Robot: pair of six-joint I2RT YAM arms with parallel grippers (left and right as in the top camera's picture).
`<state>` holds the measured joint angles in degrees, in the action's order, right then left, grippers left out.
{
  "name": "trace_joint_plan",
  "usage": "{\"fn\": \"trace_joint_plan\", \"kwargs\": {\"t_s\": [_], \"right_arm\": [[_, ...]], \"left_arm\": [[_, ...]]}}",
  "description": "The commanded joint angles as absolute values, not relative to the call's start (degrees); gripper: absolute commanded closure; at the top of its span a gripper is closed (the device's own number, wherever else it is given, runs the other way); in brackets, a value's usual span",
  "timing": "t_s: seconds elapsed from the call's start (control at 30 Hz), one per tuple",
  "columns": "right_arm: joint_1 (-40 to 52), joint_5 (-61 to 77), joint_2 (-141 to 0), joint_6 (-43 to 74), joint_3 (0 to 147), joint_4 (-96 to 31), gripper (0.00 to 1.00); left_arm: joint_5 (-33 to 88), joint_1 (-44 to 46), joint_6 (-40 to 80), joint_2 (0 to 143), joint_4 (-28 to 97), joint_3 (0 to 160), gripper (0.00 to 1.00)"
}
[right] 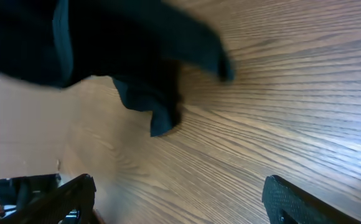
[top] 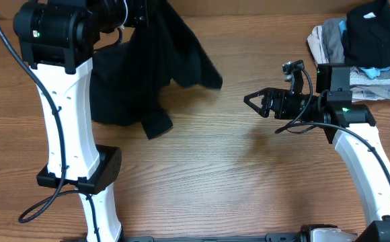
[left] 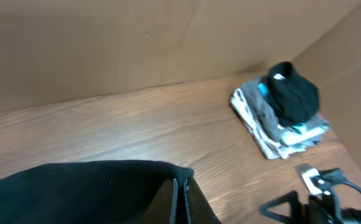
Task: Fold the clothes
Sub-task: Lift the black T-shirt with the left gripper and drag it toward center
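Task item: We see one black T-shirt (top: 148,60) at the far left part of the desk (top: 235,181). It is bunched, not spread flat.
Lie of the cloth: Its upper part is gathered up at the left tool. Loose folds fall away to the right and toward the near edge, where one narrow end juts out.
Contact with the desk: In the overhead view the lower folds appear to rest on the wood. We cannot tell how much of the shirt hangs free.
Left tool: In the left wrist view we find the left tool (left: 177,186) with its fingers pressed together, clamped on an edge of the black fabric.
Left arm: The white left arm (top: 64,114) reaches from the near edge up along the left side of the shirt and covers part of it from above.
Right tool: In the right wrist view the right tool (right: 179,183) has its fingers wide apart, with only bare wood grain between them and nothing gripped.
Position of the right tool: We place it to the right of the shirt and well apart from it, pointing toward it, between the shirt and the far right corner.
Other items: A pile of folded garments (top: 376,77) in grey and light blue lies at the far right corner, with a dark garment (top: 373,30) on top.
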<state>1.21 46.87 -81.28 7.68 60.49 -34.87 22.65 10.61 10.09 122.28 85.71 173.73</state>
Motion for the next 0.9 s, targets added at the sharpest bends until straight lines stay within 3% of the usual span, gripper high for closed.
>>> {"fn": "trace_joint_plan", "kwargs": {"t_s": [0.0,0.33,0.67,0.87], "right_arm": [[2.1,49.2,-81.1,9.6,61.9,-33.6,0.11],[4.8,46.9,-81.1,11.9,61.9,-32.2,0.14],[15.7,25.4,-82.4,11.9,61.9,-31.1,0.08],[17.3,19.9,-86.3,11.8,61.9,-28.6,0.08]], "left_arm": [[27.1,12.2,9.4,121.7,84.8,174.5,0.96],[26.4,16.1,9.0,121.7,84.8,174.5,0.96],[28.9,16.2,9.0,121.7,85.3,174.5,0.96],[30.3,16.2,8.7,121.7,86.8,174.5,0.96]]}}
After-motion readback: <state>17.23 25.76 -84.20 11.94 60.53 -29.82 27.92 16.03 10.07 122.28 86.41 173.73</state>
